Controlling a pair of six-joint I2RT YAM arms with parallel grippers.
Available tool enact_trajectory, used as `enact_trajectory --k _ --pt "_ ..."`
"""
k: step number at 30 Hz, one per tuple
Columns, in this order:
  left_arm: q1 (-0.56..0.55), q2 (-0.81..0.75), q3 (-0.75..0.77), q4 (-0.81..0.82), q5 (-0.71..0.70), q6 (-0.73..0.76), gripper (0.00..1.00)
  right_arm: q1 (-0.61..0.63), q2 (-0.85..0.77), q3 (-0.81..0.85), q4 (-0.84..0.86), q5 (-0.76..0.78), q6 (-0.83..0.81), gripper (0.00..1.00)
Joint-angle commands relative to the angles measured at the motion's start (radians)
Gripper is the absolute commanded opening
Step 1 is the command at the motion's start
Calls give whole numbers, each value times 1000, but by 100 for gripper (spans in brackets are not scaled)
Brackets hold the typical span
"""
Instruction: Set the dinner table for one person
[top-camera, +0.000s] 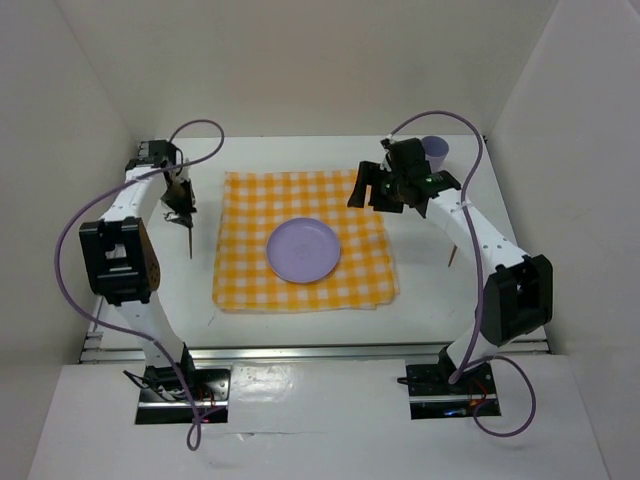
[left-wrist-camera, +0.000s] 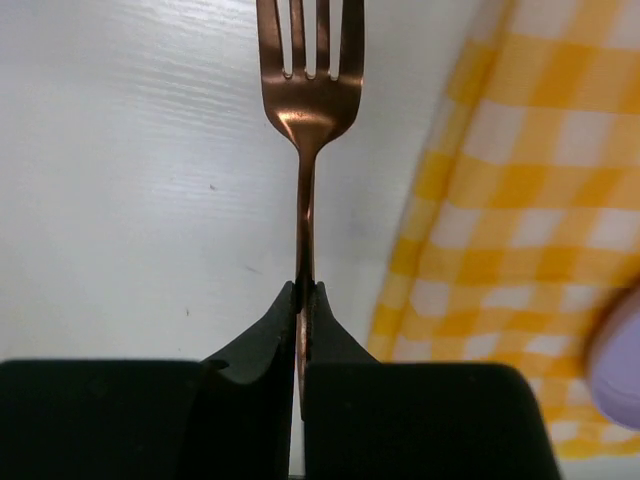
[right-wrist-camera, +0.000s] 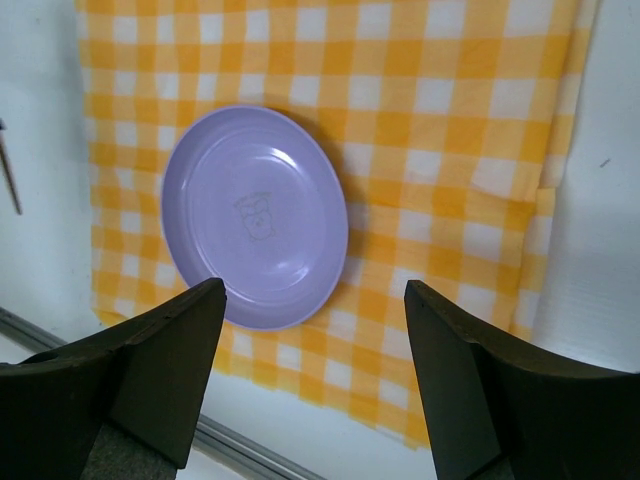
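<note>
Overhead: the worktop (top-camera: 300, 330), rigid and fixed, carries one soft checked cloth (top-camera: 250, 270), one purple plate (top-camera: 304, 250) at the cloth's middle, and one purple cup (top-camera: 436, 150) at the far right.
Left wrist: the left gripper (left-wrist-camera: 303, 330) is pinched tight on one copper fork (left-wrist-camera: 308, 110) by its handle, over bare worktop just left of the cloth. The fork is stiff, slick metal that would likely swivel if held at the neck; the flat handle looks the safer hold.
Right wrist: the right gripper (right-wrist-camera: 315, 295) is wide and empty over the plate, which looks light and best taken by its rim.
</note>
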Motion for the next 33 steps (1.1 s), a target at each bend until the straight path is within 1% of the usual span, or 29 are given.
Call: enact_trajectory --k 1,2,3,4,8,9,11,12,15,17,20,22,26,33 --pt "-43 -180 36 -32 50 -92 0 -51 -37 -38 -12 -17 10 80" --pt "-57 -207 13 -45 80 -112 0 -74 -37 -58 -12 -26 21 80" --pt "-74 -207 -7 -45 81 -121 0 -74 -37 -67 -22 -37 21 80" --pt "-118 -232 -34 -33 81 -121 0 -89 -37 -76 -22 -37 21 80" --pt "-240 -261 -166 19 -43 -193 0 -109 -60 -121 -2 -57 21 80" --pt "-263 -261 -180 33 -54 -210 0 -119 -69 -133 -2 -57 21 80" --pt "-315 -235 -180 45 -71 -239 0 -128 -78 -133 -2 -57 30 80" --pt "-329 -218 -170 45 -117 -268 0 -128 -79 -144 -2 -57 30 80" --pt "-384 -129 -110 9 -183 -303 0 -137 -88 -155 -2 -45 30 80" --pt "-428 -88 -101 -4 -220 -325 0 -146 -88 -164 -2 -36 30 80" --pt "-451 -23 -100 -13 -232 -351 0 -155 -88 -173 -11 -36 30 80" --pt "-452 -14 -90 -13 -232 -362 0 -156 -88 -173 -11 -36 30 80" --pt "-452 52 -70 -22 -237 -371 0 -165 -88 -182 -11 -26 21 80" --pt "-452 73 -70 -13 -185 -324 0 -203 -79 -192 -52 3 21 80"
